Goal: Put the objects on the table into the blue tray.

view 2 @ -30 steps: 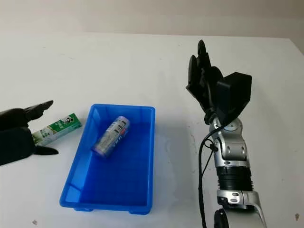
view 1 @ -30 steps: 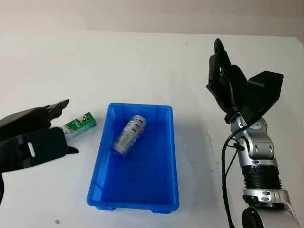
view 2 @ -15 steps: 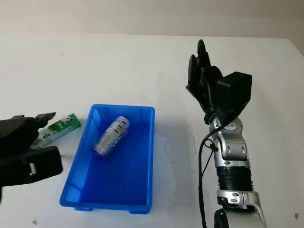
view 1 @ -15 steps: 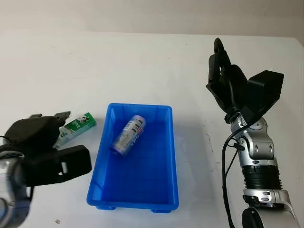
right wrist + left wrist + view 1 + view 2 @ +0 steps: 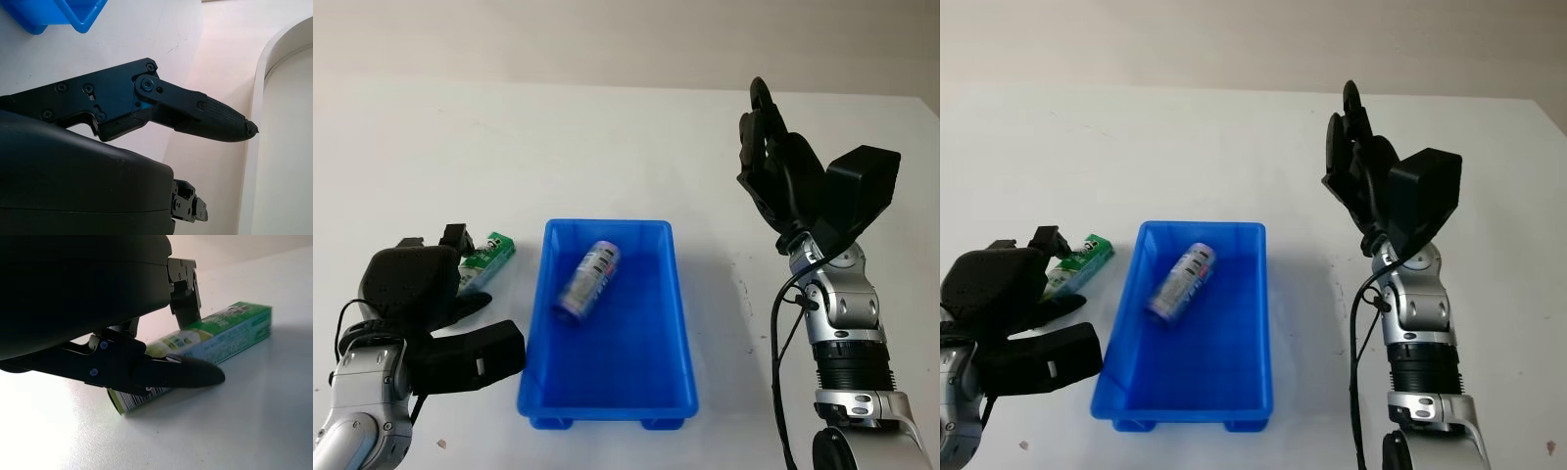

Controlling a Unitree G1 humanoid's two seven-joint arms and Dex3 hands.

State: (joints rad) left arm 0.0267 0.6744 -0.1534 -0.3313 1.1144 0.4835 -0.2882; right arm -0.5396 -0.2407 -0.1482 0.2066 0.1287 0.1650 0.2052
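beside the blue tray (image 5: 677, 323), left hand (image 5: 416, 284) fingers straddle the green box (image 5: 215, 335) without clamping it; light, stiff carton, best pinched across its long sides.

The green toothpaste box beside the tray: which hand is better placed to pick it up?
Left. The left hand is already at the green toothpaste box, fingers around it. The open right hand is raised far across the blue tray.

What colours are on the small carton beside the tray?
Green and white small carton, clearest in the left wrist view.
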